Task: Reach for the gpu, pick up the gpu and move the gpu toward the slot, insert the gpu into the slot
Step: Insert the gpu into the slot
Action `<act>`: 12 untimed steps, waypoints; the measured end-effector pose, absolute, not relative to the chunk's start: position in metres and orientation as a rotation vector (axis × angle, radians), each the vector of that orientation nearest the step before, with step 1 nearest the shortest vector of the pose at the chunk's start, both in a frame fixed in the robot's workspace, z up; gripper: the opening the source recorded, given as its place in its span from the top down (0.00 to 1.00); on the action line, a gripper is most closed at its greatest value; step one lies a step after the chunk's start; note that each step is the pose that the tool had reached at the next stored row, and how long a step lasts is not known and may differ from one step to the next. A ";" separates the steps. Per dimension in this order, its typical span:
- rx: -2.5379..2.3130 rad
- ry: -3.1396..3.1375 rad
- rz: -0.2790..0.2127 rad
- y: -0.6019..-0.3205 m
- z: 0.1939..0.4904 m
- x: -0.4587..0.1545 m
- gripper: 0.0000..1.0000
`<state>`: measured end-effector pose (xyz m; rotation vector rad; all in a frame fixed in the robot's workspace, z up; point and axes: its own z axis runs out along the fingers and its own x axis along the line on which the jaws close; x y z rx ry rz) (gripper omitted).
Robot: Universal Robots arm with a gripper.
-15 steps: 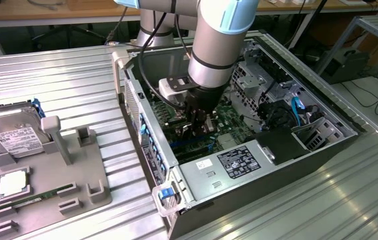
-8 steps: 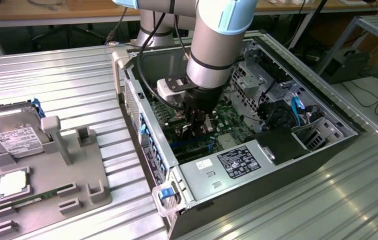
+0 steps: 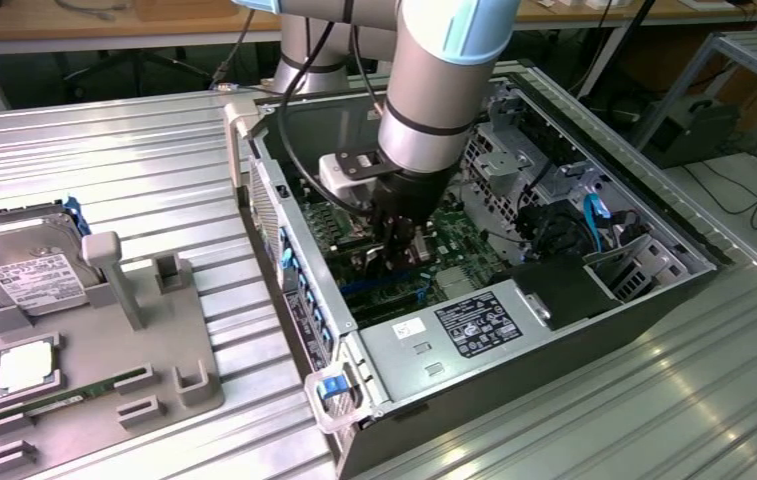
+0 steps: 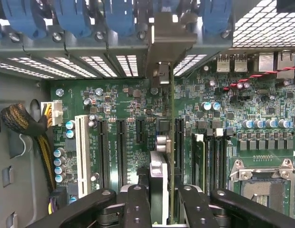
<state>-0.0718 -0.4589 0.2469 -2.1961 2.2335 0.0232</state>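
Observation:
My gripper [image 3: 398,245] is deep inside the open computer case [image 3: 645,215], low over the green motherboard [image 4: 128,102]. It is shut on the gpu [image 4: 172,118], which I see edge-on as a thin upright card between the two black fingers [image 4: 138,204]. The card's silver end bracket [image 4: 169,42] stands against the case's rear panel, in line with one of its openings. The slot [image 4: 179,142] is a long narrow connector showing right alongside the card's edge. The card hides its own lower edge, so I cannot tell whether it sits in the slot.
Other long connectors [image 4: 121,147] and a white one [image 4: 82,152] lie beside the card, with memory sockets [image 4: 209,156] and the square processor socket [image 4: 264,183] on its other side. A cable bundle [image 4: 24,123] hangs near the case wall. Outside, a grey holder [image 3: 151,350] carries a hard drive [image 3: 25,265].

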 end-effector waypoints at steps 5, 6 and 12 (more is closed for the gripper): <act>-2.204 2.242 0.042 -0.459 0.247 -0.070 0.72; -2.206 2.244 0.046 -0.459 0.246 -0.070 0.72; -2.209 2.247 0.053 -0.459 0.245 -0.071 0.72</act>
